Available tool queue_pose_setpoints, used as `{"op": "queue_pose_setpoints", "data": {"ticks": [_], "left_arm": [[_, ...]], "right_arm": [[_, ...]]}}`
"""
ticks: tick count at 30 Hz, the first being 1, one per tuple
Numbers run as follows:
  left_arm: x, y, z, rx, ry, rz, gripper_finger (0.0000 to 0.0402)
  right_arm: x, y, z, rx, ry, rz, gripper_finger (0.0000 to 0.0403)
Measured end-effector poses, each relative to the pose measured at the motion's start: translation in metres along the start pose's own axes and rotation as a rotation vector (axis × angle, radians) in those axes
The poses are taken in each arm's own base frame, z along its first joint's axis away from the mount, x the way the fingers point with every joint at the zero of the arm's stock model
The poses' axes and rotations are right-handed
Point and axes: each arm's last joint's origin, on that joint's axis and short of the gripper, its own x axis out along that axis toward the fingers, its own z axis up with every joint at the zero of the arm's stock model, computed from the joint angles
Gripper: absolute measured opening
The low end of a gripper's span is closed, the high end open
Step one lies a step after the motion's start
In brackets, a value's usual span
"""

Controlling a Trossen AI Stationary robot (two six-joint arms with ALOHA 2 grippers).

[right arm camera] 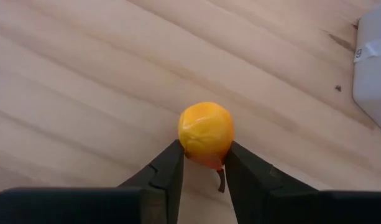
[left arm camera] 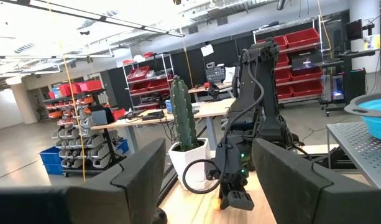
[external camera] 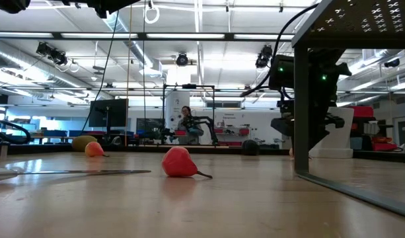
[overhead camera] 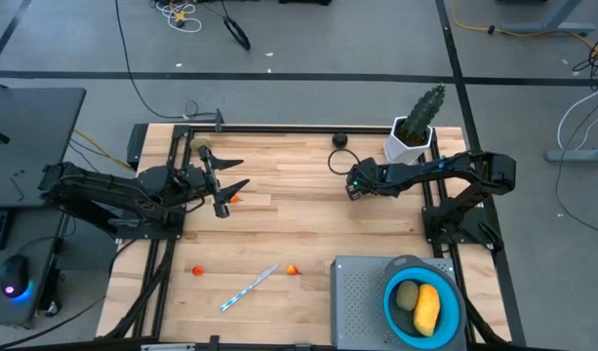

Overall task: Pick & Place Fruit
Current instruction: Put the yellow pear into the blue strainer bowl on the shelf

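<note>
Right gripper (right arm camera: 204, 167) fingers pinch small orange-yellow round fruit (right arm camera: 206, 132) on the wooden table (right arm camera: 84, 93) near the cactus corner. Left gripper (overhead camera: 223, 181) hovers open at table's left. No legible writing.

Pretty even overhead lighting, bright ceiling strips (external camera: 209, 36) glaring at 12 o'clock in the low view. Tabletop (overhead camera: 308, 210) gets only soft shadows under the arms. Nearby stuff goes mushy: the wrist fingers (left arm camera: 140, 180) are blurred, and the low view's foreground wood is out of focus.
</note>
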Motion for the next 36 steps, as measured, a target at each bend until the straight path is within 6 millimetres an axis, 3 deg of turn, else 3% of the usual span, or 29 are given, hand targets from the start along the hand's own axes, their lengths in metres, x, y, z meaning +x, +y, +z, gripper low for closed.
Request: {"op": "queue_pose_setpoints", "data": {"ticks": [7, 14, 24, 36], "left_arm": [[0.000, 0.000, 0.000, 0.008, 0.000, 0.000, 0.0248], [0.000, 0.000, 0.000, 0.007, 0.000, 0.000, 0.0248], [0.000, 0.000, 0.000, 0.003, 0.000, 0.000, 0.0248], [0.000, 0.000, 0.000, 0.002, 0.000, 0.000, 0.0248]], "right_arm": [[-0.018, 0.002, 0.002, 0.001, -0.027, 0.084, 0.0109], [-0.058, 0.001, 0.005, 0.017, -0.110, 0.257, 0.0109], [-0.108, -0.002, 0.005, -0.111, -0.212, 0.590, 0.0110], [-0.121, -0.005, 0.011, -0.168, -0.264, 0.706, 0.0110]]}}
